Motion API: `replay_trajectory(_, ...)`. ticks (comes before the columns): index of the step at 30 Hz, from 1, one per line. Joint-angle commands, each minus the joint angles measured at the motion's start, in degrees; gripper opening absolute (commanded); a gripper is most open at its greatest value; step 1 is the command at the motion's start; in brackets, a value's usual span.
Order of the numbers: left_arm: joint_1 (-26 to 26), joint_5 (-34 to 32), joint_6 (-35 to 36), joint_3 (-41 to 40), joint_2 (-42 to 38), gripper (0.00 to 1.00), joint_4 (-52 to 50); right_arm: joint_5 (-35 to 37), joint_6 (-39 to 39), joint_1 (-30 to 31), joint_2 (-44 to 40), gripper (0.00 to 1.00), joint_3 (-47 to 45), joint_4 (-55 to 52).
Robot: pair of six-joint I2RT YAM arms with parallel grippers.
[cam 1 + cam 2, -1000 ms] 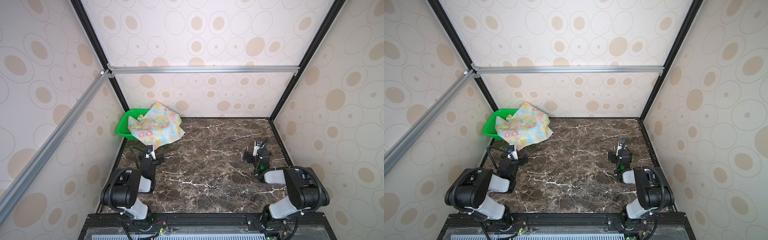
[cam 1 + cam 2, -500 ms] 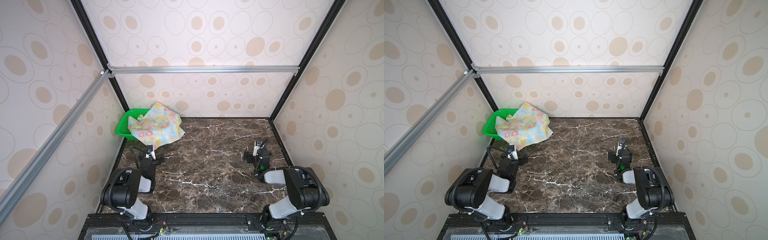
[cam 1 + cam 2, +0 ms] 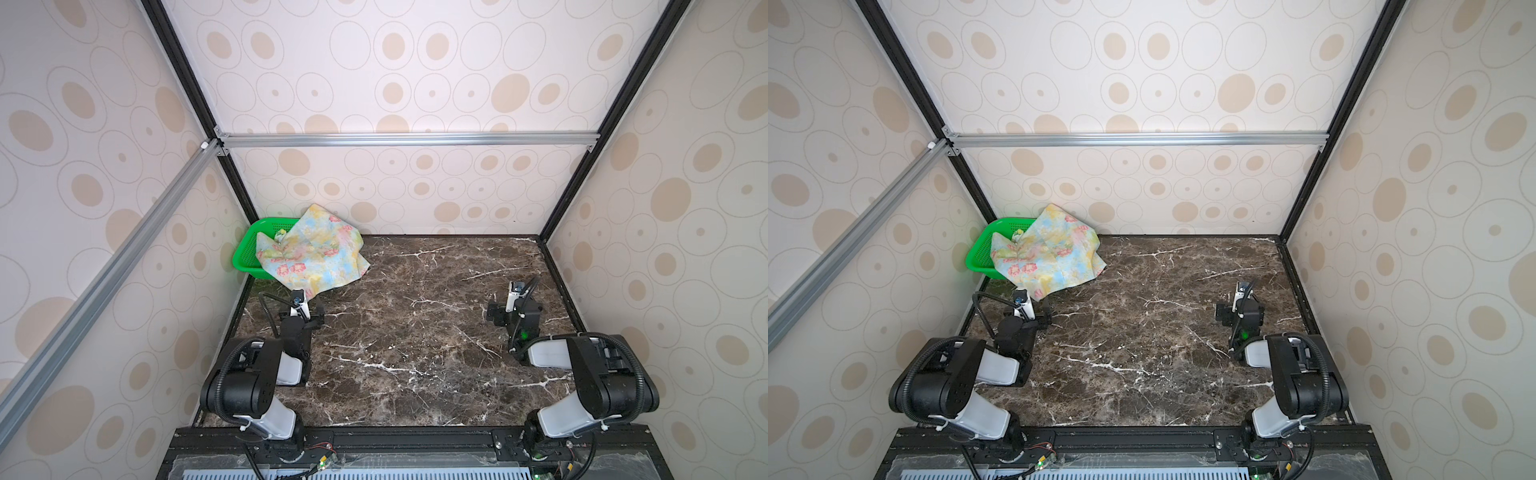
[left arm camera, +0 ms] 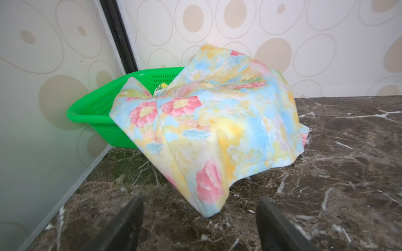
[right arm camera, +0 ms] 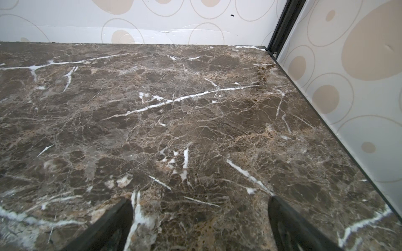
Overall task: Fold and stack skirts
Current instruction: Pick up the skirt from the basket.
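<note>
In the far left corner of the dark brown, white-veined marble tabletop, against the walls: a green perforated plastic basket. Draped over its near and right-hand rim, in both top views, a thin pastel blue-yellow cloth skirt with pink flowers. Crumpled and unfolded, spilling out of the basket and down onto the marble, with one corner hanging to a point on the near side. Peeking out from inside the basket, behind a fold of the floral skirt, a small scrap of cream cloth with yellow and green print. Mostly hidden, so impossible to tell its shape or how much of it lies in there. Left gripper low over the marble, just short of that hanging corner. Jaws spread wide, the corner near the gap but touching neither finger, nothing pinched. Right gripper well apart from the cloth, on the right side of the table. Low over bare marble, jaws spread wide, holding nothing.
</note>
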Motion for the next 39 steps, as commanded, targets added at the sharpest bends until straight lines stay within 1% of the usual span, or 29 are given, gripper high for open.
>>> replay_trajectory(1,-0.51,-9.91,-3.40,7.43,-8.74,0.80,-15.82,2.94,-0.58,2.02,-5.81,1.00,5.86,-13.48)
replay_trajectory(2,-0.44,-11.59,-6.04,11.83,-10.50,0.80,-24.35,3.28,1.76,2.27,-7.62,1.00,9.63,-23.00)
replay_trajectory(3,-0.48,-11.50,-7.64,15.16,-11.07,0.80,-30.01,3.30,4.42,2.30,-8.40,0.99,12.22,-28.51)
replay_trajectory(4,-0.45,-10.02,-9.28,19.28,-11.29,0.80,-35.73,1.94,5.34,2.59,-9.06,0.95,13.89,-31.70)
replay_trajectory(5,-0.46,-8.19,-11.16,23.45,-10.82,0.80,-41.71,3.29,5.18,4.00,-9.74,0.94,14.55,-33.09)
replay_trajectory(7,-0.50,-5.86,-14.06,29.47,-9.19,0.82,-48.42,3.39,5.83,5.77,-10.80,0.95,15.33,-34.74)
replay_trajectory(9,-0.45,-4.33,-14.88,35.86,-6.12,0.86,-53.45,0.89,8.76,5.90,-11.48,0.96,16.64,-37.20)
replay_trajectory(11,-0.37,-3.95,-15.60,43.07,-1.55,0.87,-60.61,-4.68,10.01,6.29,-11.67,0.96,18.13,-39.37)
replay_trajectory(13,-0.29,-3.84,-15.79,48.39,2.64,0.88,-65.05,-5.97,11.27,7.45,-11.89,0.95,18.94,-40.55)
replay_trajectory(16,-0.09,-2.96,-14.77,56.82,9.16,0.95,-72.15,-7.52,12.12,8.58,-12.42,0.95,19.08,-40.68)
replay_trajectory(18,0.08,-2.27,-14.09,61.68,13.07,0.96,-75.47,-8.66,12.71,8.71,-12.73,0.95,19.18,-40.85)
replay_trajectory(22,0.18,-3.38,-13.51,70.18,19.52,0.97,-82.27,-10.66,13.27,8.71,-13.78,0.95,19.31,-40.75)
replay_trajectory(25,0.22,-3.14,-13.08,73.48,22.30,0.97,-84.87,-11.45,13.82,8.74,-14.12,0.95,19.44,-40.56)
replay_trajectory(27,0.20,-3.31,-12.70,74.11,23.32,0.95,-85.58,-11.90,14.21,8.80,-13.97,0.95,19.66,-40.51)
replay_trajectory(33,0.49,-2.40,-12.10,73.59,24.94,0.81,-85.16,-12.26,14.92,8.80,-13.72,0.95,19.89,-40.15)
replay_trajectory(37,0.54,-1.87,-11.99,73.51,25.50,0.70,-85.02,-11.74,15.49,8.80,-14.29,0.95,19.49,-39.94)
replay_trajectory(39,0.53,-1.57,-12.17,73.51,25.68,0.60,-85.13,-12.36,15.19,8.80,-14.53,0.95,19.12,-39.08)
